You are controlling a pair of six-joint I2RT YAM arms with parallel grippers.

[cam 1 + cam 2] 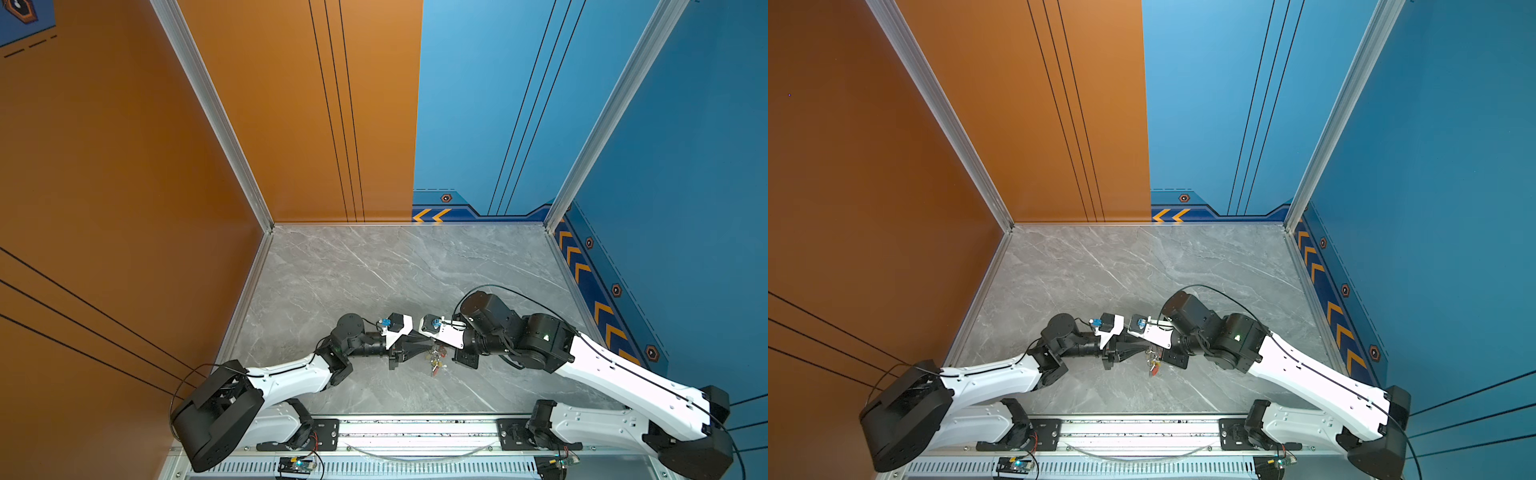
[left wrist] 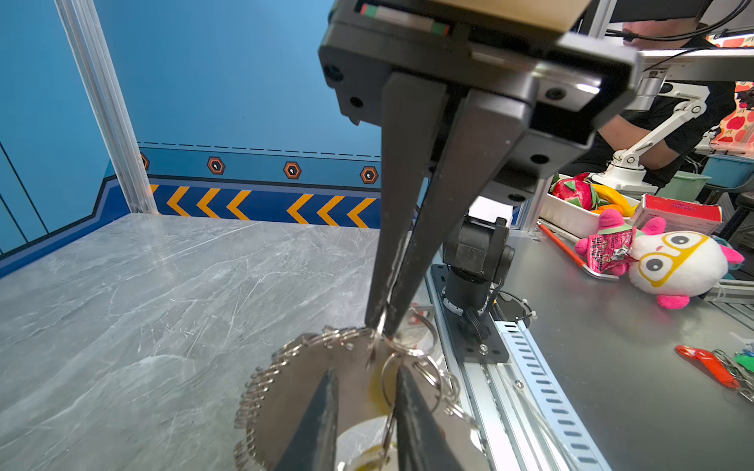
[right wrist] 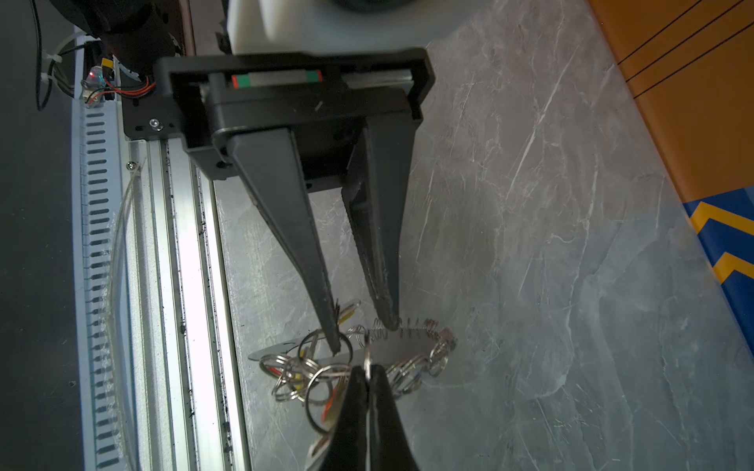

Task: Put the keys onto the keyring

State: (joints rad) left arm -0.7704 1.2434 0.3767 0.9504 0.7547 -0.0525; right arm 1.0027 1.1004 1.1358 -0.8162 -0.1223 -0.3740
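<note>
A: What do you see from there?
B: I see the grey desk (image 1: 374, 270), with both arms meeting near its front edge. My left hand (image 3: 363, 338) stands open, fingers apart at the rim of the ring-lined keyring disc (image 2: 310, 367). My right hand (image 2: 381, 328) is clamped on one silver ring (image 3: 368, 361).
A: And the keys (image 1: 434, 362)?
B: Bunched under the two hands, yellow and red tags showing.
</note>
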